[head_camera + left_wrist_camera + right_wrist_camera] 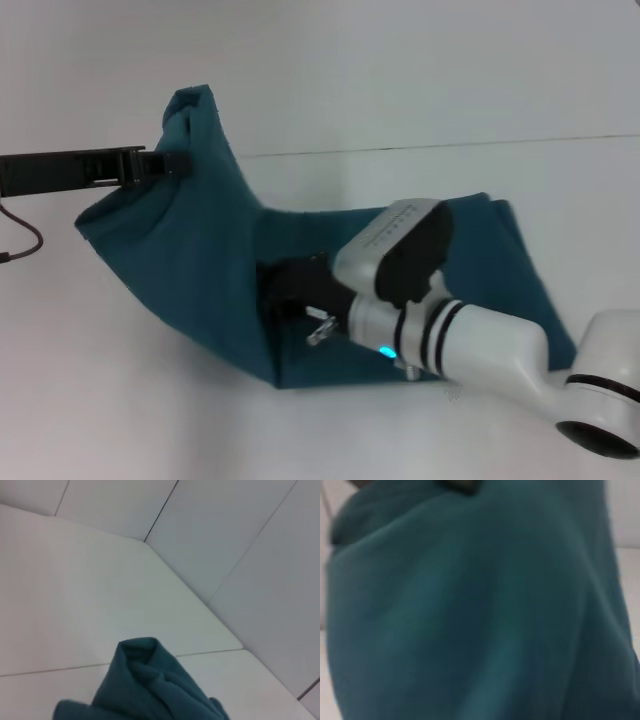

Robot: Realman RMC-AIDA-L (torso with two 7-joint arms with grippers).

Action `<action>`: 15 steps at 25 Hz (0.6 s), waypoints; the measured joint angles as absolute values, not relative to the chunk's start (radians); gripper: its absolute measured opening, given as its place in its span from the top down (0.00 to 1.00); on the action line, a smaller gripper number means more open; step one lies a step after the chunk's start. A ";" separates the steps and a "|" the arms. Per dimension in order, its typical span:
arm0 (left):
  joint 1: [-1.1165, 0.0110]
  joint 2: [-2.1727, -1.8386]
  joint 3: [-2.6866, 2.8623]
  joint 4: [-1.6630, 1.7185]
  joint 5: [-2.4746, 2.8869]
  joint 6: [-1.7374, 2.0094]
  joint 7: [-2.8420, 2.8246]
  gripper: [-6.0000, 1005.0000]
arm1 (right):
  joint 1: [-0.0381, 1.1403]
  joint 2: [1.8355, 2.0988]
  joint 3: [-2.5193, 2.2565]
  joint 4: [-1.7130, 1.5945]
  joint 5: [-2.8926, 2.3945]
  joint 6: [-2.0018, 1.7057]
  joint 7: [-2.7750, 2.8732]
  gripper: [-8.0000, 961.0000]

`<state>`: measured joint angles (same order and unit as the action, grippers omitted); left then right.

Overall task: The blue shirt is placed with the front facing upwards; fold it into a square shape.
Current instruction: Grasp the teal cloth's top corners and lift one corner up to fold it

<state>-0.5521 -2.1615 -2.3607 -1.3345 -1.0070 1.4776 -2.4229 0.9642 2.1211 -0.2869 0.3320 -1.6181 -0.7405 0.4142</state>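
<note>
The blue shirt [210, 270] lies partly on the white table, plain teal side showing; no lettering is in view. Its left part is lifted into a peak. My left gripper [172, 164] comes in from the left and is shut on that raised cloth, holding it above the table. The bunched cloth fills the lower part of the left wrist view [150, 685]. My right gripper [285, 285] is low at the middle of the shirt, by the fold where the lifted part rises. The shirt fills the right wrist view [480, 620].
The white table [120, 400] stretches around the shirt. A seam line [450, 143] runs across the table behind the shirt. A dark cable [25, 240] hangs at the far left. The right arm's white body [500, 350] covers the shirt's near right part.
</note>
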 joint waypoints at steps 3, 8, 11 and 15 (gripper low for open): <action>-0.552 -2.162 -2.361 -1.342 -1.014 1.482 -2.423 0.87 | 0.979 2.121 -0.177 0.361 -1.750 -0.693 0.414 0.94; -0.553 -2.162 -2.359 -1.343 -1.016 1.482 -2.424 0.86 | 0.996 2.121 -0.017 0.397 -1.919 -0.603 0.406 0.95; -0.553 -2.162 -2.357 -1.344 -1.016 1.482 -2.424 0.86 | 0.965 2.117 0.052 0.404 -1.961 -0.612 0.404 0.95; -0.554 -2.161 -2.360 -1.344 -1.018 1.482 -2.424 0.86 | 0.851 2.105 0.142 0.382 -1.967 -0.695 0.404 0.95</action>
<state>-0.5539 -2.1611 -2.3605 -1.3439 -1.0180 1.4821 -2.4237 0.8510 2.1046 0.1415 0.3816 -1.9671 -0.6953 0.4041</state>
